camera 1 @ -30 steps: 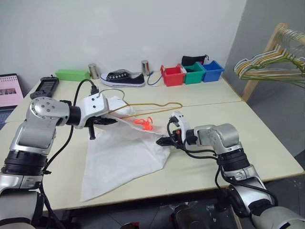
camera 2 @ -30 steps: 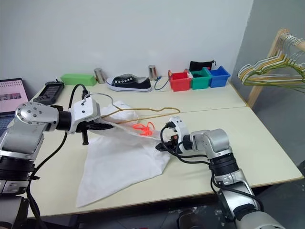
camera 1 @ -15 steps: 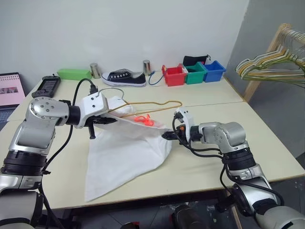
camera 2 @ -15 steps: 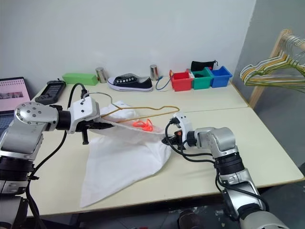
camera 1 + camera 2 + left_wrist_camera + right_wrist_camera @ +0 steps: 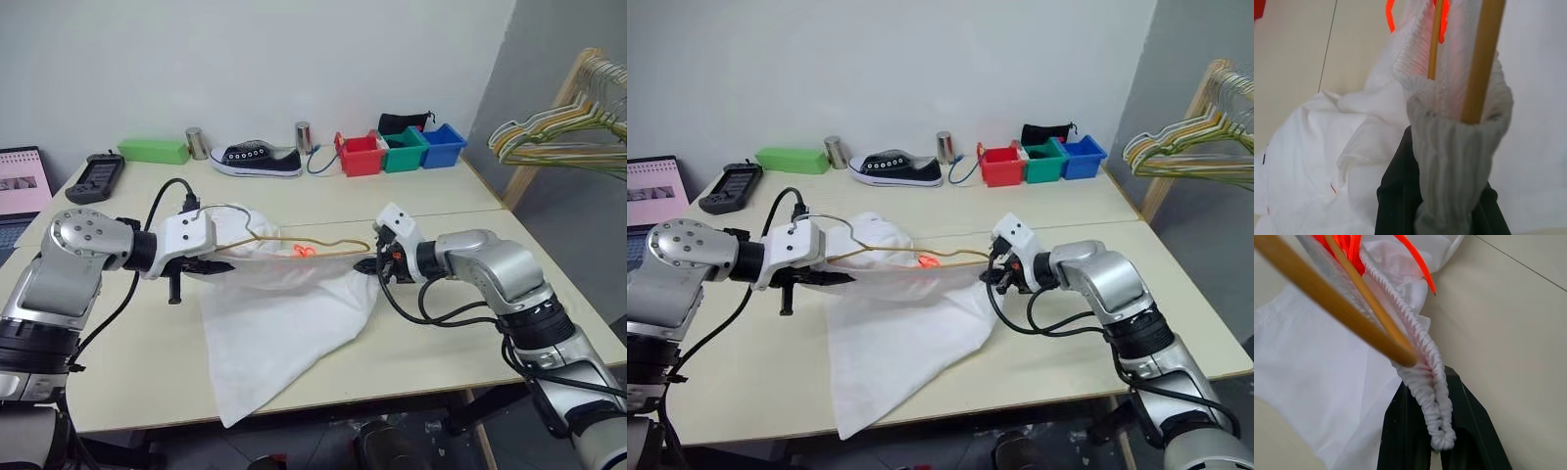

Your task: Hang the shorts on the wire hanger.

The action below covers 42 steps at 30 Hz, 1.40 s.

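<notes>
The white shorts lie on the table with their waistband held up between my two grippers, one loose leg trailing down past the table's front edge. The golden wire hanger runs along the stretched waistband, its hook up beside my left hand. My left gripper is shut on the waistband's left end, where the hanger's corner sits inside the gathered cloth. At the other end my right gripper is shut on the waistband, pinched between its black fingers. The orange drawstring shows mid-waistband.
The table carries a black shoe, two metal cans, a green box and red, green and blue bins along the back. A black device and a laptop lie far left. A rack of hangers stands right.
My right gripper shut on the waistband's right end and lifted it up and rightward. The waistband now stretches along the hanger and the rest of the shorts still lies on the table.
</notes>
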### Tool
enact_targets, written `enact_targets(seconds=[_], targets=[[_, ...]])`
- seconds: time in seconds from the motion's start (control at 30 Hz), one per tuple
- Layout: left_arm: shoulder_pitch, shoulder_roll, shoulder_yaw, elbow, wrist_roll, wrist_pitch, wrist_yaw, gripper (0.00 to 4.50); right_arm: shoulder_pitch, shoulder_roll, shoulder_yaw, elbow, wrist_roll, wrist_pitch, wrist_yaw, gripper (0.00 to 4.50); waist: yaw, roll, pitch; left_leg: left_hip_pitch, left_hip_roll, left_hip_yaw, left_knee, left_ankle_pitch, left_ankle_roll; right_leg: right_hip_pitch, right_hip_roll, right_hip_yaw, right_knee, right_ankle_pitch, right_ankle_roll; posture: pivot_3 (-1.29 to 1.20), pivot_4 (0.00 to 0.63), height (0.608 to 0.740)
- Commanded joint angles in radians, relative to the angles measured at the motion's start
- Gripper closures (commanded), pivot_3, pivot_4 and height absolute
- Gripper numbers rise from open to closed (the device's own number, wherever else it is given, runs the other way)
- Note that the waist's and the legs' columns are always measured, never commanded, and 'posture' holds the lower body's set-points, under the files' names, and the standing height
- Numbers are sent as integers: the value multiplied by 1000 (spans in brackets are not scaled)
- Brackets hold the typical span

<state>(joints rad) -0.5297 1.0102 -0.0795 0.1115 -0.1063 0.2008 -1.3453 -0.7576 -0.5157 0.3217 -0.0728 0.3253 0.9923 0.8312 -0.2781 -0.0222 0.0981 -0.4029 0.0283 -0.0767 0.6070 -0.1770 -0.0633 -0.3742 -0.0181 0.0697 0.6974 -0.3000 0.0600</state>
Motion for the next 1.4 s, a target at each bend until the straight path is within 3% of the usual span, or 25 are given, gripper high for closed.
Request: enact_targets(seconds=[0.03, 0.37, 0.53, 0.67, 0.9, 0.93, 1.13, 1.4], targets=[[-4, 61, -6, 32, 57, -57, -3, 4500, -41, -56, -11, -46, -27, -21, 12, 4475, -1, 0, 0, 0, 0, 0, 0, 0, 0, 0, 0, 0, 0, 0, 0, -212, 20, 740], [-23, 90, -112, 153, 215, -250, 31, 4500, -147, -148, -12, -116, -25, -32, 77, 4475, -7, 1, 1, 0, 0, 0, 0, 0, 0, 0, 0, 0, 0, 0, 0, -250, 24, 740], [-109, -96, -123, 102, 170, -165, 134, 4500, -235, -19, -8, -179, -1, 26, -11, 4475, -16, 1, 1, 0, 0, 0, 0, 0, 0, 0, 0, 0, 0, 0, 0, -255, 25, 740], [-171, -212, -110, 52, 135, -66, 177, 4500, -198, 22, 49, -213, -26, 12, -44, 4475, -22, 0, 0, -1, 0, -1, 0, 0, 0, 0, 0, 0, 0, 0, 0, -252, 26, 740], [-179, -251, -117, 22, 152, -31, 186, 4500, -176, -30, 124, -158, -141, -138, -31, 4475, -33, 0, 0, -7, 0, -1, 1, 0, 0, -6, 0, 0, 0, 0, 0, -260, 22, 740], [-178, -252, -118, 25, 154, -35, 187, 4500, -177, -40, 130, -155, -154, -157, -22, 3910, -33, 0, 0, -7, 0, -1, 1, 0, 0, -6, 0, 0, 0, 0, 0, -263, 22, 740], [-178, -250, -125, 47, 160, -66, 187, 4500, -183, -109, 150, -140, -203, -241, 61, 2599, -32, 0, 0, -7, -1, -1, 2, 0, 0, -6, 0, 0, 0, 0, 1, -268, 15, 740], [-184, -246, -143, 82, 178, -139, 178, 4500, -180, -160, 130, -135, -161, -173, 180, 865, -36, 0, 0, -7, -1, -1, 2, 0, 0, -6, 0, 0, 0, 0, 1, -276, 12, 740]])
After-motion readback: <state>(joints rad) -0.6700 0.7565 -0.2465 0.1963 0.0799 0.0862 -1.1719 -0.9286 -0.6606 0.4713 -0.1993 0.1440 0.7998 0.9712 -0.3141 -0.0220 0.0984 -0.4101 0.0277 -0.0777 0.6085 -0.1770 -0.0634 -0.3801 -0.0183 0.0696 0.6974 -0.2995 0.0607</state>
